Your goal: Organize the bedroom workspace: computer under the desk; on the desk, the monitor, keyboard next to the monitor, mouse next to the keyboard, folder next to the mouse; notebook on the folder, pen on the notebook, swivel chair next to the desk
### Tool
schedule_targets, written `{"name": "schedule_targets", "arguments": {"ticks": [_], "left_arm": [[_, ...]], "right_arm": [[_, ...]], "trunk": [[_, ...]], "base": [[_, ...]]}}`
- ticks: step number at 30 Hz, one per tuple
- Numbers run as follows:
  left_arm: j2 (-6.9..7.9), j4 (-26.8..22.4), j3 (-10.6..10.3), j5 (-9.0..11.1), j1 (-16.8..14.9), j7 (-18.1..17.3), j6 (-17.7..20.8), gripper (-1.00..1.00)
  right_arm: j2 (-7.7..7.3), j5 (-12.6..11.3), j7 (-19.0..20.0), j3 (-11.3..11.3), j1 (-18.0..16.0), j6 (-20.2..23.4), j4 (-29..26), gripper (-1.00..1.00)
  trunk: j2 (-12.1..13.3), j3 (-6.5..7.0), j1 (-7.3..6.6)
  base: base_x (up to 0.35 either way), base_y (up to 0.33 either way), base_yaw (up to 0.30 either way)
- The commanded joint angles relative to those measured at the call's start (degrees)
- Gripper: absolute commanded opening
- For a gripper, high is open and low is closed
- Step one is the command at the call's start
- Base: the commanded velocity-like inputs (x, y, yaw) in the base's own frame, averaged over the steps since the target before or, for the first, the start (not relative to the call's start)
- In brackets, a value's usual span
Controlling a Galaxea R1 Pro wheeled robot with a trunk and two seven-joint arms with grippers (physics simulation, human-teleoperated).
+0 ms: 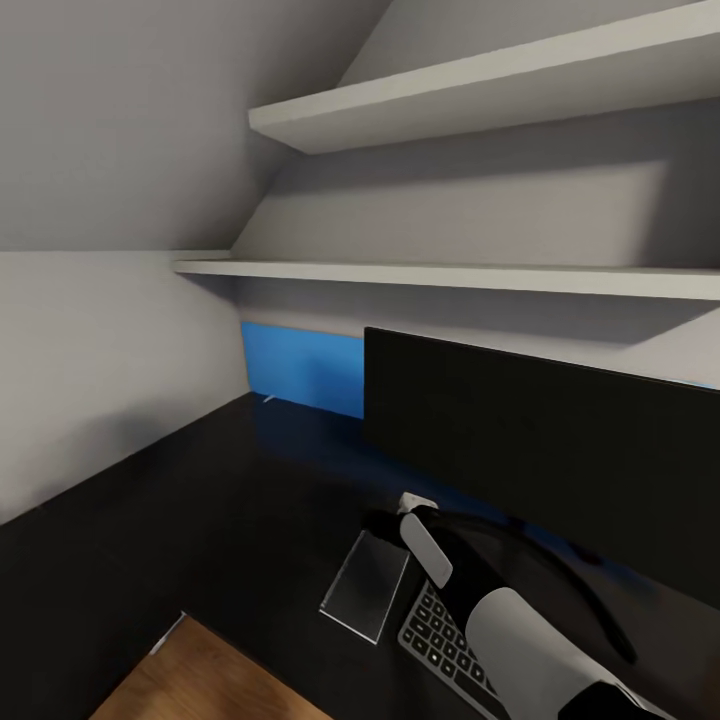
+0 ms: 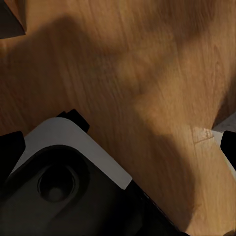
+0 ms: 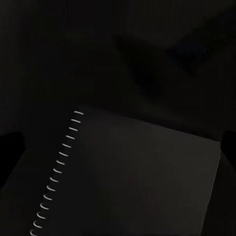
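Observation:
The monitor (image 1: pixel 540 440) stands upright on the black desk (image 1: pixel 200 510), its black screen facing me. In front of it lies the keyboard (image 1: pixel 440 640), partly covered by my right arm. Left of the keyboard, the dark notebook (image 1: pixel 365 585) lies flat on the desk. My right gripper (image 1: pixel 397 520) hangs just over the notebook's far end. In the right wrist view the notebook (image 3: pixel 142 177) shows its spiral binding between the wide-apart fingertips (image 3: pixel 10 147); the right gripper (image 3: pixel 118 147) is open and holds nothing. My left gripper (image 2: pixel 118 147) is open over the floor.
Two white shelves (image 1: pixel 450 275) jut out from the wall above the monitor. A blue wall panel (image 1: pixel 300 368) runs behind the desk, with a small whitish sliver (image 1: pixel 267 398) at its foot. Wooden floor (image 1: pixel 200 680) shows at the desk's near edge; my base (image 2: pixel 64 167) stands on it.

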Motion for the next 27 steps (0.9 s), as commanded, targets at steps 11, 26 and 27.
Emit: {"name": "schedule_targets", "arguments": {"ticks": [11,26,27], "left_arm": [[-0.14,0.0,3.1,0.9,0.4,0.5,0.5,1.0],[-0.21,0.0,3.6,0.9,0.5,0.6,0.6,1.0],[-0.21,0.0,3.6,0.9,0.5,0.6,0.6,1.0]], "right_arm": [[0.0,-0.5,-3.4,0.0,0.0,0.1,0.0,1.0],[0.0,-4.2,-3.7,0.0,0.0,0.1,2.5,1.0],[0.0,-4.4,-3.7,0.0,0.0,0.1,2.6,1.0]], "trunk": [[0.0,-0.05,0.01],[-3.2,-1.49,1.77],[-3.6,-1.67,1.99]], "base": [[0.01,0.008,0.0],[0.0,0.0,0.0],[0.0,0.0,0.0]]}}
